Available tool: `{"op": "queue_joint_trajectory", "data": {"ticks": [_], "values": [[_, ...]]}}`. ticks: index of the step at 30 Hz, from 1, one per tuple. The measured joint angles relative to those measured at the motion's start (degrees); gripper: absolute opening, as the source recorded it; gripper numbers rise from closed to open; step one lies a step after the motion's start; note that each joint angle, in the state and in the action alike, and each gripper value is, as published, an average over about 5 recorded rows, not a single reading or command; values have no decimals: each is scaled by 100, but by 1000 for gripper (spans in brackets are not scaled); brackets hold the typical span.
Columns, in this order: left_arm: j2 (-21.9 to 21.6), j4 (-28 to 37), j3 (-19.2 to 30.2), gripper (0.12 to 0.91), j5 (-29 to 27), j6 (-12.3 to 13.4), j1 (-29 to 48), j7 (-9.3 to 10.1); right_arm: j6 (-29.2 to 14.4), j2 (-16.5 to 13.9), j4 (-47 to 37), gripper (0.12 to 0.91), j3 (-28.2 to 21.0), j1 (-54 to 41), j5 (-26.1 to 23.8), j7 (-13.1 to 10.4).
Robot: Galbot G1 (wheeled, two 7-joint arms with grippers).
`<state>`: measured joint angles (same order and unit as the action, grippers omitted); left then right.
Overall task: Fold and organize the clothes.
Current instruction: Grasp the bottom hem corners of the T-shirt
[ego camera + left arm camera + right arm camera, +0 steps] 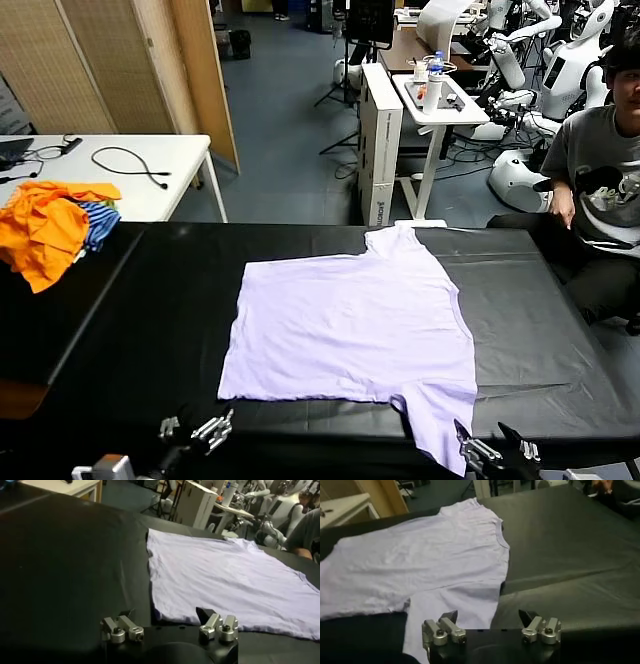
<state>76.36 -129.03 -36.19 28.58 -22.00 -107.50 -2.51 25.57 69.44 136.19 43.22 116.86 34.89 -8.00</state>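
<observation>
The T-shirt (350,325) lies spread flat, plain side up, in the middle of the black table (150,300), its collar toward the right side and its hem toward the left; one sleeve points to the far edge and the other hangs over the near edge. No fold is made yet, so by my reading the task stands at its very start: the arms are placed for a first grasp. The left gripper (195,430) sits low at the near edge, just off the hem corner, with its jaws wide apart and nothing between them. The right gripper (495,448) sits at the near edge just beside the hanging sleeve, likewise spread and empty; in the right wrist view that sleeve lies directly ahead of it. The next move likely calls for each gripper to reach in and pinch a near part of the shirt, the left at the hem corner, the right at the sleeve or shoulder, low enough to catch the cloth without dragging it. A heap of orange garments (45,225) lies well apart at the far left.
</observation>
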Motion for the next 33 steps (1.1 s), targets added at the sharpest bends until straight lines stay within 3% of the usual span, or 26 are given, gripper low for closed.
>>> {"op": "queue_joint_trajectory", "data": {"ticks": [5, 9, 12, 19, 22, 33], "values": [[34, 116, 50, 907, -17, 46, 57, 8, 11, 39, -49, 873, -103, -83, -77, -8], [55, 209, 58, 845, 24, 75, 121, 24, 18, 41, -121, 761, -165, -105, -113, -46], [55, 241, 55, 691, 27, 83, 132, 21, 29, 30, -166, 657, -179, -85, -128, -94], [89, 290, 106, 260, -92, 143, 89, 3, 23, -17, -222, 242, -222, -70, -139, -109], [87, 300, 138, 169, -163, 172, 65, -7, 24, -28, -237, 145, -254, -83, -164, -94], [84, 248, 172, 147, -235, 216, -5, -12, -46, -5, -48, 139, -264, 74, -205, -64]]}}
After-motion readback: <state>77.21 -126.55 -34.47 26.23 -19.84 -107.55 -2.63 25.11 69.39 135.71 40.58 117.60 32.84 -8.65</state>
